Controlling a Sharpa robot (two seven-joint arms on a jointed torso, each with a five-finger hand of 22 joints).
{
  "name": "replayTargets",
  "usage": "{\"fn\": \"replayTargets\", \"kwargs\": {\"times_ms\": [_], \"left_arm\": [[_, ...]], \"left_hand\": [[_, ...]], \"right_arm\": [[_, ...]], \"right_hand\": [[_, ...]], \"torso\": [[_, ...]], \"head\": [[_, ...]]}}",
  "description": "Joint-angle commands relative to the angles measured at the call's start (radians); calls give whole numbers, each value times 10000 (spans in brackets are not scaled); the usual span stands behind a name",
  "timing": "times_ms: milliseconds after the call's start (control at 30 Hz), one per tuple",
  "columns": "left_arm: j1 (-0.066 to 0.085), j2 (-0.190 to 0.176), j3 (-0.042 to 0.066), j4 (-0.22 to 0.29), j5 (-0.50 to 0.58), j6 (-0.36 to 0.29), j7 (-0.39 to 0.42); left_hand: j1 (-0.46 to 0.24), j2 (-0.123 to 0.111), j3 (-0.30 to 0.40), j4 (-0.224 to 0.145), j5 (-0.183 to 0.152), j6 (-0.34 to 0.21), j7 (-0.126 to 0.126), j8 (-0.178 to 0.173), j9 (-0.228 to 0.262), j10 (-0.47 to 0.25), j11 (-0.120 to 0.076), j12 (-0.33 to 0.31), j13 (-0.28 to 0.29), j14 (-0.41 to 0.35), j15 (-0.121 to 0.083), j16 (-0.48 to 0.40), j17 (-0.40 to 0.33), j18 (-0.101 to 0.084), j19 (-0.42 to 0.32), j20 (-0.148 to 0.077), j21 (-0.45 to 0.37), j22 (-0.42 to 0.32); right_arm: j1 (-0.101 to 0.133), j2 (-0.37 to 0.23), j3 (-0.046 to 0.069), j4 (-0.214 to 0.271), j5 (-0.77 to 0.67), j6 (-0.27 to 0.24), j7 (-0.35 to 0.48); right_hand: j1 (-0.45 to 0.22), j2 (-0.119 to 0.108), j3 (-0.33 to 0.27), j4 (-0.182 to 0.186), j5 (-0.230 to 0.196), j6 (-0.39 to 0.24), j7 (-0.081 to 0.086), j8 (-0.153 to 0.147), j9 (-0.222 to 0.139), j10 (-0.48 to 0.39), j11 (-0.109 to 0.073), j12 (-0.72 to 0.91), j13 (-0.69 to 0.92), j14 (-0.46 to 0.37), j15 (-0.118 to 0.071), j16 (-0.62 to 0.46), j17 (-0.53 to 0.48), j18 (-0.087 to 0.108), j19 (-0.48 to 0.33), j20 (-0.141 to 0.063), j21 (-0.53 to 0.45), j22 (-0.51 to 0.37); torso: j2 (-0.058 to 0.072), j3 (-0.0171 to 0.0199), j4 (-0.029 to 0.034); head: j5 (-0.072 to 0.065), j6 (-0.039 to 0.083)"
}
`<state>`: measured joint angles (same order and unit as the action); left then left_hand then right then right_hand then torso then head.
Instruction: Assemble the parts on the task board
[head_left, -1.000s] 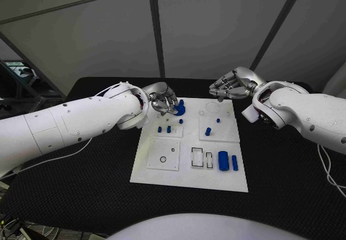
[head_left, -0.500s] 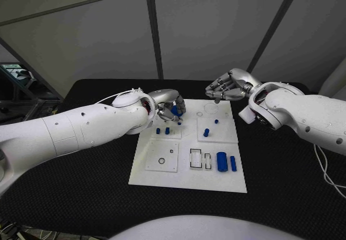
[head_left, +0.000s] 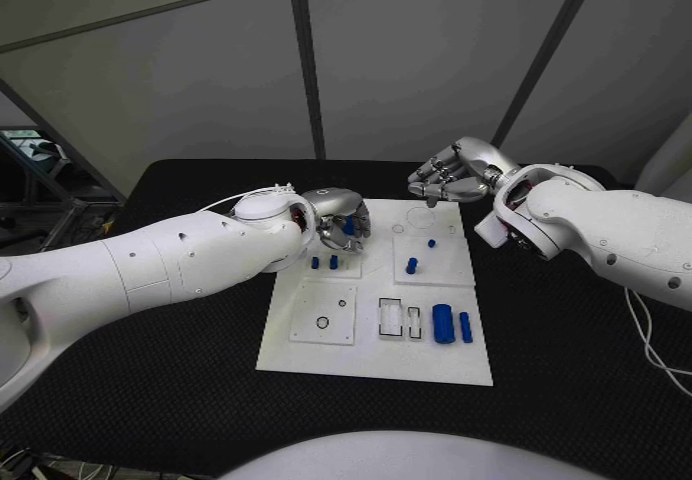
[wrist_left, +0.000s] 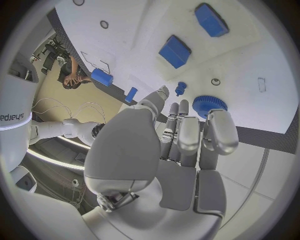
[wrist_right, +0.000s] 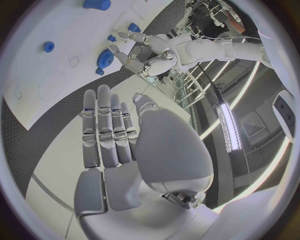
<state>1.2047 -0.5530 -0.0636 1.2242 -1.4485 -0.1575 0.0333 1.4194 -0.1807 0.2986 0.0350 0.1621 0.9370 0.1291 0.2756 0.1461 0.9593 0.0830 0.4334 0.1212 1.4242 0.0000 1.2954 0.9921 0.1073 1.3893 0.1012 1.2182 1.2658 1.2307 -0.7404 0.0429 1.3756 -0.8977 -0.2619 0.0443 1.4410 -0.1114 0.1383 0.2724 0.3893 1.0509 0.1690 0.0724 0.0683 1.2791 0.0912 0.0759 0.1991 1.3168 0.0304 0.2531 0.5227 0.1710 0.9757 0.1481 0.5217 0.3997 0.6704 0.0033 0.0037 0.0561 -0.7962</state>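
Observation:
The white task board (head_left: 378, 345) lies mid-table. My left hand (head_left: 338, 226) hovers over its far left corner and reaches for a blue gear (head_left: 348, 228) near its fingertips; the left wrist view shows the gear (wrist_left: 209, 105) resting on the board (wrist_left: 256, 60). Two blue pegs (head_left: 323, 263) stand below that hand, seen as blocks (wrist_left: 175, 51) from the wrist. My right hand (head_left: 450, 177) hangs over the board's far edge and holds nothing, its fingers (wrist_right: 103, 127) stretched out. The right wrist view also shows the gear (wrist_right: 105, 59) by the left hand (wrist_right: 140, 56).
More blue parts sit on the board: a peg (head_left: 411, 266) and a small stud (head_left: 431, 241) on the right square, and a thick cylinder (head_left: 443, 324) with a slim one (head_left: 466, 327) near the front right. Black table (head_left: 159, 360) surrounds the board.
My left hand has turned and moved down and slightly right, nearer the board. The right hand has hardly moved.

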Motion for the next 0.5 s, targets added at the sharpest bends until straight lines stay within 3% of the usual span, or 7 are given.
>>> {"fn": "replayTargets", "kwargs": {"times_ms": [33, 500], "left_arm": [[-20, 60, 4, -78, -386, 406, -14], [-121, 221, 5, -306, -456, 407, -154]], "left_hand": [[36, 79, 83, -22, -5, 105, -12, -54, -24, 88, -4, -74, -36, 89, 23, 20, 35, -203, 99, 11, 92, 42], [219, 277, 629, -155, 11, 371, 13, -110, -115, 432, -63, -224, -187, 212, -33, 52, -14, -241, 238, -36, 280, 235]], "right_arm": [[17, 12, 3, 27, -70, -21, 95], [16, 42, 3, 20, -71, -21, 94]], "right_hand": [[113, 1, 64, -18, 58, -65, 5, -16, 9, -58, 25, -42, -12, -36, 37, -29, 1, 106, 69, 11, -38, -13], [113, 1, 64, -18, 58, -65, 5, -16, 9, -58, 25, -42, -12, -36, 37, -29, 1, 106, 69, 11, -38, -13]], "torso": [[-1, 7, 5], [1, 6, 3]], "head": [[-6, -15], [-9, -32]]}}
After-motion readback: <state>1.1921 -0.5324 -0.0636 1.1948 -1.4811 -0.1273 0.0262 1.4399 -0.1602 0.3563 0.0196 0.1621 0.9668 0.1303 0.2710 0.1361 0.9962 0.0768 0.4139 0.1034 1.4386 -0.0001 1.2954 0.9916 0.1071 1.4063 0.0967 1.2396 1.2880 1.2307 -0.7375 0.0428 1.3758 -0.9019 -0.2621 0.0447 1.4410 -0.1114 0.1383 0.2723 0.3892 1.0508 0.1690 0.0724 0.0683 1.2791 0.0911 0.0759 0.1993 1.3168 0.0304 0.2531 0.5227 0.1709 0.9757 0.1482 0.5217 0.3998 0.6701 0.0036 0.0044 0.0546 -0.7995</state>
